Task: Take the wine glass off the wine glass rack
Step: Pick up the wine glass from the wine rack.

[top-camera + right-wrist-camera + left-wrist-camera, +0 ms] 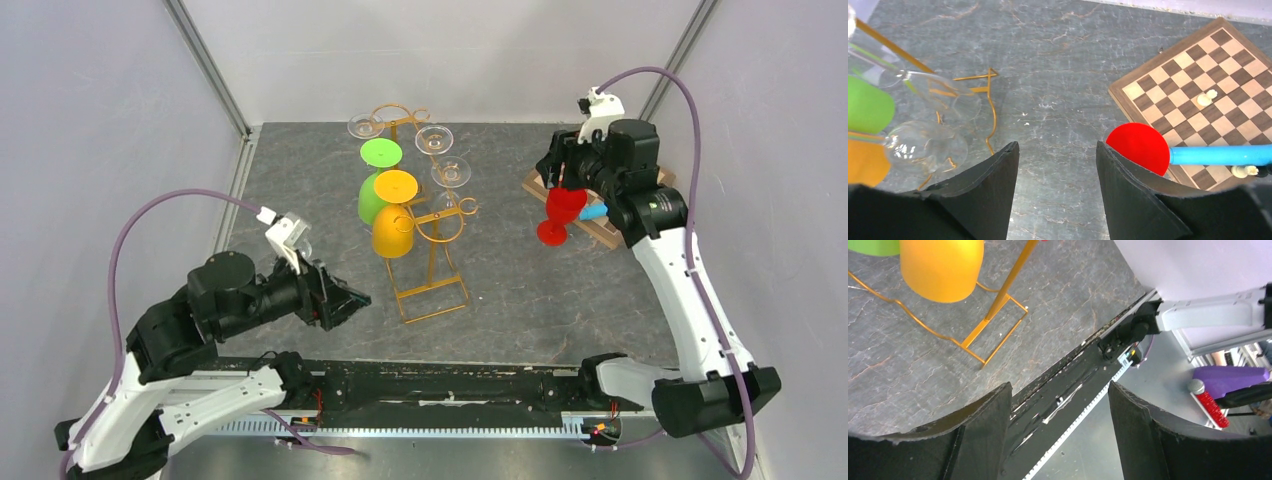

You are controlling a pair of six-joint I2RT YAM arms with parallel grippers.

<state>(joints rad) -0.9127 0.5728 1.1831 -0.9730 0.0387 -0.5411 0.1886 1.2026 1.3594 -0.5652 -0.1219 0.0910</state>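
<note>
1. Wine glass, red (558,212), appears to stand off the wine glass rack (1001,290), next to the chessboard (1198,75) and just beside your right gripper (1058,192), whose fingers are spread and empty.
2. Your left gripper (1058,435) gapes empty beside the rack, higher than an orange glass (942,267).
3. Pull away sideways and a finger could topple it.

Rack (1003,294) gold. Green glass (372,198), orange-yellow glass (392,235), clear glasses (434,138). Red glass (563,204). Board (1193,85) brown-and-cream checkered. Tube (1218,155) blue. Tabletop (560,300) dark grey, pale veins. Cables (694,130) purple.
</note>
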